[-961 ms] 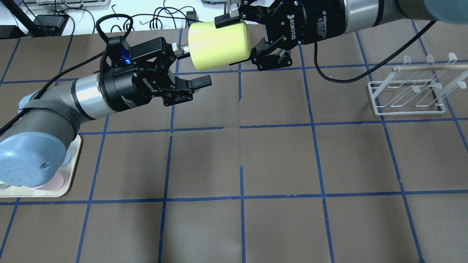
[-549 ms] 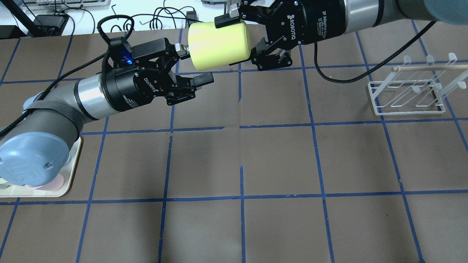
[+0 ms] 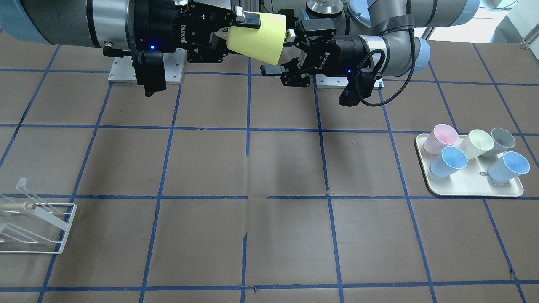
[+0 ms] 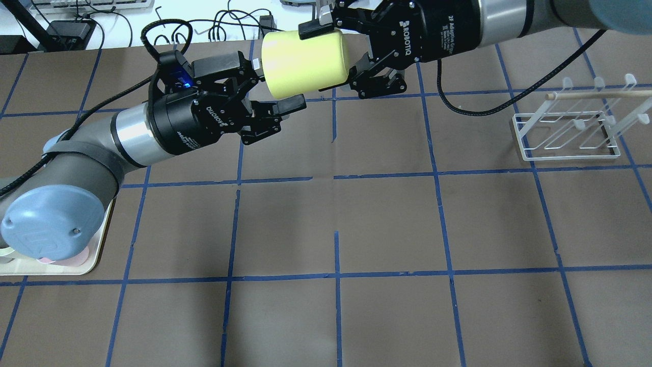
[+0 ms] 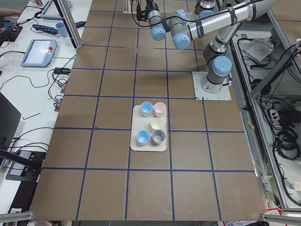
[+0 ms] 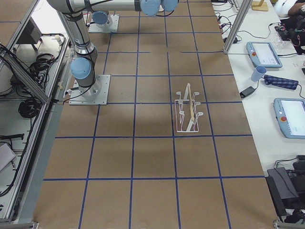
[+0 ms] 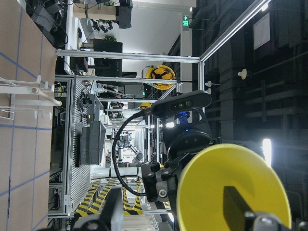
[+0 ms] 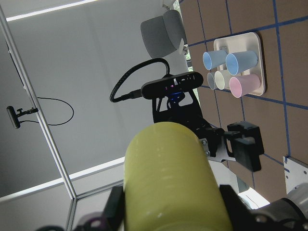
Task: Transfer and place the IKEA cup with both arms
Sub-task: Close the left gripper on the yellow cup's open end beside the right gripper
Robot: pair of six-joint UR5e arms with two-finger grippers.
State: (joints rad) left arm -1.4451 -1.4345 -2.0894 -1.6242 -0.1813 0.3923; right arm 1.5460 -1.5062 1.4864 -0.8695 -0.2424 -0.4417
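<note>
- IKEA cup (image 4: 305,63): a small, bright yellow, tapered plastic tumbler without a handle. It is held in the air above the table, lying on its side between the two grippers. Its narrow base end points toward the right arm and its open mouth toward the left arm.
- Table (image 4: 387,224): a flat brown surface divided into squares by blue tape lines.
- Right arm (image 4: 509,15): a silver-grey tubular arm that enters from the right of the overhead view. Its black two-finger right gripper (image 4: 321,58) is clamped across the IKEA cup near the base end, with one finger on each side of the cup.
- Left arm (image 4: 86,153): a silver-grey tubular arm with a light-blue joint cap that reaches in from the left of the overhead view. Its black two-finger left gripper (image 4: 279,84) is spread wide at the mouth end of the IKEA cup. One finger sits in line with the mouth opening and the other outside the wall. Contact with the rim cannot be determined.
- Wire rack (image 4: 570,157): a white metal frame carrying a wooden rod. It stands on the table well apart from the IKEA cup, on the robot's right.
- Tray (image 3: 467,185): a cream rectangular tray with rounded corners, lying on the table on the robot's left.
- Cups on the tray: a pink cup (image 3: 441,136), a pale cream-yellow cup (image 3: 478,142), a grey cup (image 3: 501,139) and two light blue cups (image 3: 450,162) (image 3: 510,166), all mouth up.
</note>
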